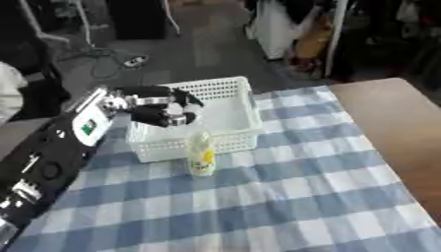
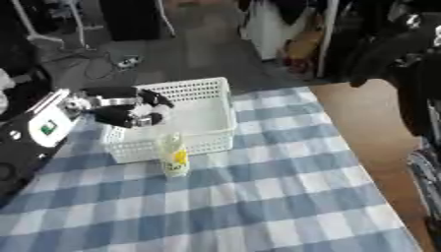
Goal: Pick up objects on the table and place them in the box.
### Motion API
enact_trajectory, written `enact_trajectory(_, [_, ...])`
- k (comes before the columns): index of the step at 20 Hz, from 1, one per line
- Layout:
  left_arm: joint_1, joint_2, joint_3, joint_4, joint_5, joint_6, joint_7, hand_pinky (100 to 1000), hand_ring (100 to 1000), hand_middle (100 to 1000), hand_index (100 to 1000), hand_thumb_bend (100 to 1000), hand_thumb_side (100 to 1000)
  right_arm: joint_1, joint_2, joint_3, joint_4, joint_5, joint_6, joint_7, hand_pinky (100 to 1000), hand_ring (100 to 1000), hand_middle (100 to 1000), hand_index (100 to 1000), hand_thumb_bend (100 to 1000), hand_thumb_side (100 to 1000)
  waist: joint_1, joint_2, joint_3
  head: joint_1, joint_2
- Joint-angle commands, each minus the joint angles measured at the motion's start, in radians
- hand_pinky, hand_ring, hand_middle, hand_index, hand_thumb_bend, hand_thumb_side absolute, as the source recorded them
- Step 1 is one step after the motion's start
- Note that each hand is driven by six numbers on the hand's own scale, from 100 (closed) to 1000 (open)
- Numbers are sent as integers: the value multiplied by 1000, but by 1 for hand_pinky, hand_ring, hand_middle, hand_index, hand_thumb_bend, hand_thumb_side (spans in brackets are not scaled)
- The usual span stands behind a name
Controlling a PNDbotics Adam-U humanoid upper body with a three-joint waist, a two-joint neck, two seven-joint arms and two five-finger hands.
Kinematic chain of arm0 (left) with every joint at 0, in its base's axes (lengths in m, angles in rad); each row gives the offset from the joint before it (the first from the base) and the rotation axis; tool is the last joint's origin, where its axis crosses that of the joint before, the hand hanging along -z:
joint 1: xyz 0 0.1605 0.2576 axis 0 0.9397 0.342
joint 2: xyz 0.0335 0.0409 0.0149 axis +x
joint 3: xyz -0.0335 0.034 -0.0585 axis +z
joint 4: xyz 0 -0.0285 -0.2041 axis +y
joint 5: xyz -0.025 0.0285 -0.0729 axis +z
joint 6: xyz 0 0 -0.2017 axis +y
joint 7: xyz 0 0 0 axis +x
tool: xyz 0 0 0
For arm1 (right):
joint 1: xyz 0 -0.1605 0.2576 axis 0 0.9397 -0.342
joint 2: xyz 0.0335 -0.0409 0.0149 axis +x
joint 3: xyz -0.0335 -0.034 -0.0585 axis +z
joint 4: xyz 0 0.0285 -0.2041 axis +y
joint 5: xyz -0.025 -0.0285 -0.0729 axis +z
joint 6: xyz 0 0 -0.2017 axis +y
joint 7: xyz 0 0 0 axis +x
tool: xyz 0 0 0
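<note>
A small clear plastic bottle with a yellow label (image 1: 202, 155) stands upright on the blue-and-white checked tablecloth (image 1: 284, 197), long axis vertical, cap up, just in front of the front wall of the white perforated plastic basket (image 1: 237, 106) at its 6 o'clock. The left hand (image 1: 164, 112) hangs over the basket's 9 o'clock rim, fingers curled, holding nothing.

Place: a robot lab or workshop — not a home.
Floor: grey, with loose cables (image 1: 103, 61) and a power strip (image 1: 135, 61).
Back: dark gear and stands — all crowded.
Table: blue-and-white checked cloth (image 1: 284, 197).
</note>
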Motion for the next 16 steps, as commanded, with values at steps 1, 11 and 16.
enact_trajectory(1, [-18,17,10,0,-14,-56,-43,969,802,934,987,1000,1000,-20,-8,-3,-11,-6,0,4,418,383,422,599,100,747,-4,-11,2,9,-5])
enact_trajectory(11, [-9,23,11,13,-54,-71,-45,992,829,952,999,1000,1000,-16,-10,-2,-11,1,-2,4,418,382,421,600,100,749,-5,-10,6,13,-1])
enact_trajectory(16, [-1,35,7,10,-81,-89,-61,1000,855,975,999,1000,1000,-14,-12,-2,-11,2,-2,4,418,382,421,600,100,749,-5,-11,8,13,2])
